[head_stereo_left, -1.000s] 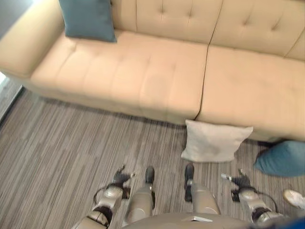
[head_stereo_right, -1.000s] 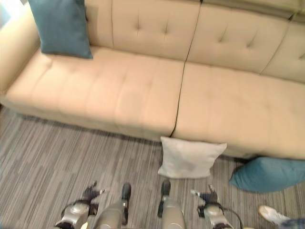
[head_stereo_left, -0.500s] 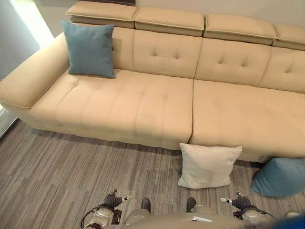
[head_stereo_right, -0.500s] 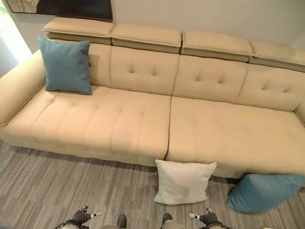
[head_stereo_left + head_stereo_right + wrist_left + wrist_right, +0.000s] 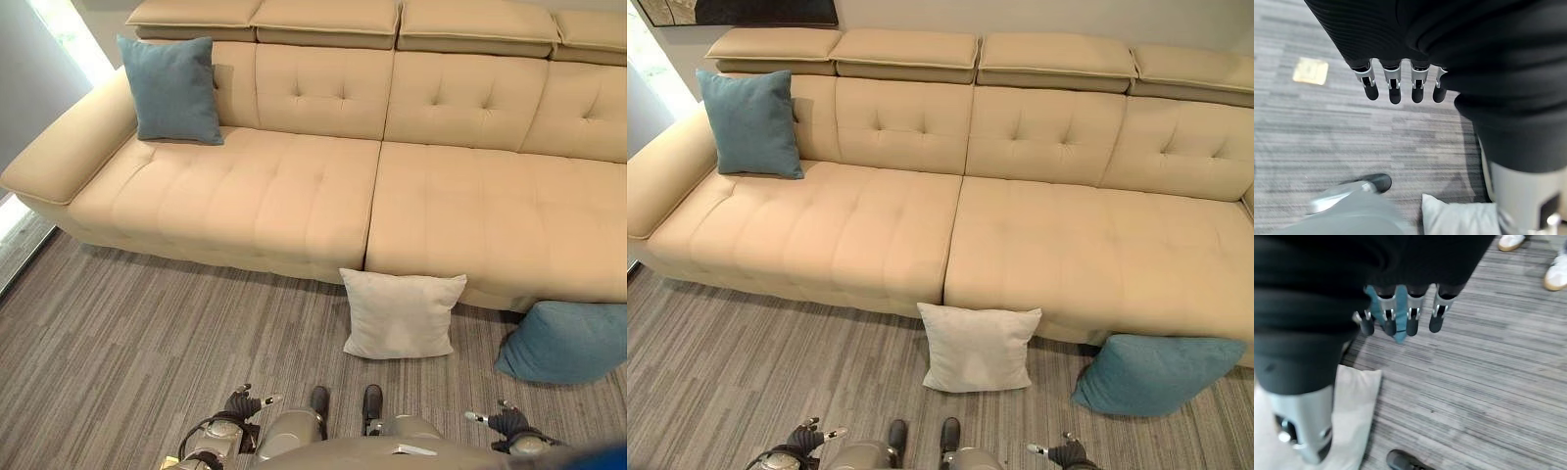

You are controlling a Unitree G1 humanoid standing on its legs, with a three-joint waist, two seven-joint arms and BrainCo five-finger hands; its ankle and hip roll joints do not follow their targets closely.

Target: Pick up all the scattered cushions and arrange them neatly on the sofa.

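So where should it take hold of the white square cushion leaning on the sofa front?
Probably by the top edge of the white square cushion. It stands tilted, its top against the beige leather sofa and its lower edge on the grey striped carpet, so that edge is free from above. The right hand, open, could reach down from the front.

One cushion point(image 5: 751, 121) on the sofa point(image 5: 1038, 235); two cushions point(image 5: 978, 347) before it.
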